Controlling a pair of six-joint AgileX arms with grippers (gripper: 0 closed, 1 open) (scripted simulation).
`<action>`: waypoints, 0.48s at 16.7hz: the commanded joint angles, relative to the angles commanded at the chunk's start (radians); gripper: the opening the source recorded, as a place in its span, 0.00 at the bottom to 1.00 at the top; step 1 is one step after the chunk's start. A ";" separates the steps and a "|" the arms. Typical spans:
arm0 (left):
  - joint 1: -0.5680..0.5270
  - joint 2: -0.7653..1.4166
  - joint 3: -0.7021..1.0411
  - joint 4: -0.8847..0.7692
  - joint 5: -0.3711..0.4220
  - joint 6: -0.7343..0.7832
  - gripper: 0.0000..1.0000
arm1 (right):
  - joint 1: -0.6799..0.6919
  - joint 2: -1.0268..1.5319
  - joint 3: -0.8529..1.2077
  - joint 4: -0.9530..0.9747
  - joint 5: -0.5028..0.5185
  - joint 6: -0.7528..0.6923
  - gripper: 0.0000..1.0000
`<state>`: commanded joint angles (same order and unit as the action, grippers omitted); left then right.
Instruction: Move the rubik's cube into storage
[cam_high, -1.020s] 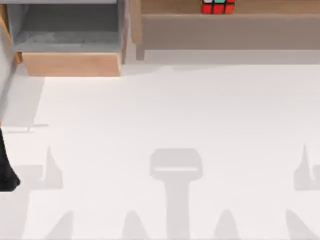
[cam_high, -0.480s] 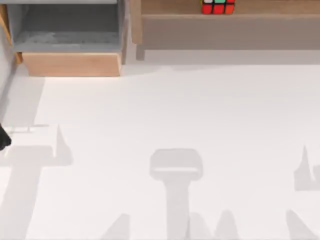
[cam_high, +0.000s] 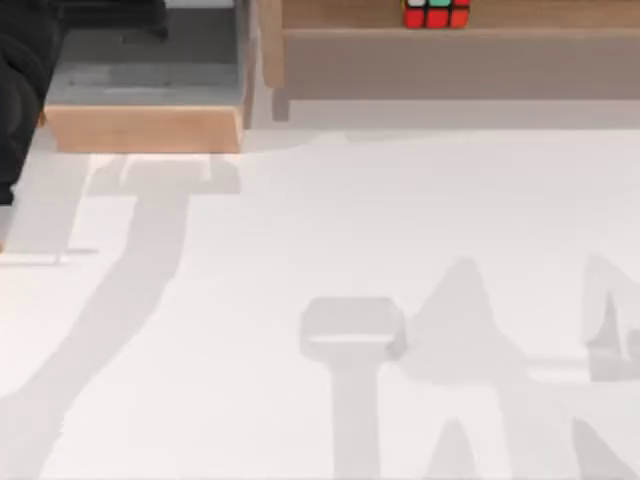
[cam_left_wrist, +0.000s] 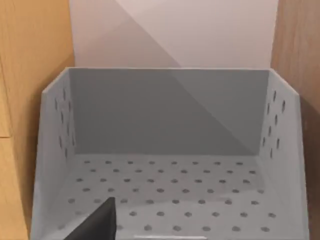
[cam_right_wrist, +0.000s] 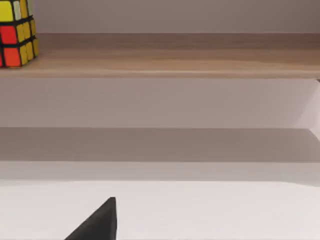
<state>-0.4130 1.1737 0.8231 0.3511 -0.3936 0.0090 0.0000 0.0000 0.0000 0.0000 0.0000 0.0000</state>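
The rubik's cube (cam_high: 436, 13), with red, green and white squares, sits on the wooden shelf (cam_high: 460, 45) at the back right. In the right wrist view the cube (cam_right_wrist: 17, 32) shows red and yellow faces, far off on the shelf board (cam_right_wrist: 170, 60). A black tip of my right gripper (cam_right_wrist: 97, 224) pokes into that view, well short of the cube. My left arm (cam_high: 20, 90) reaches along the left edge, and my left gripper (cam_high: 110, 12) hangs over the open drawer (cam_high: 145, 128). The left wrist view looks into the grey perforated drawer bin (cam_left_wrist: 165, 195), which holds nothing.
The drawer has a wooden front and grey inside and stands pulled out at the back left. A wooden upright (cam_high: 270, 50) separates it from the shelf. White tabletop (cam_high: 330, 230) spreads in front, crossed by arm shadows.
My left arm has swung from the table's left edge toward the back and now hangs over the open drawer. Arm shadows at the front have shifted toward the right. The cube has not moved.
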 joint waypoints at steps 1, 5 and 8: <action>-0.039 0.119 0.075 0.030 -0.037 0.003 1.00 | 0.000 0.000 0.000 0.000 0.000 0.000 1.00; -0.189 0.541 0.360 0.147 -0.177 0.011 1.00 | 0.000 0.000 0.000 0.000 0.000 0.000 1.00; -0.286 0.815 0.552 0.228 -0.268 0.013 1.00 | 0.000 0.000 0.000 0.000 0.000 0.000 1.00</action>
<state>-0.6995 1.9887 1.3753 0.5787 -0.6619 0.0220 0.0000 0.0000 0.0000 0.0000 0.0000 0.0000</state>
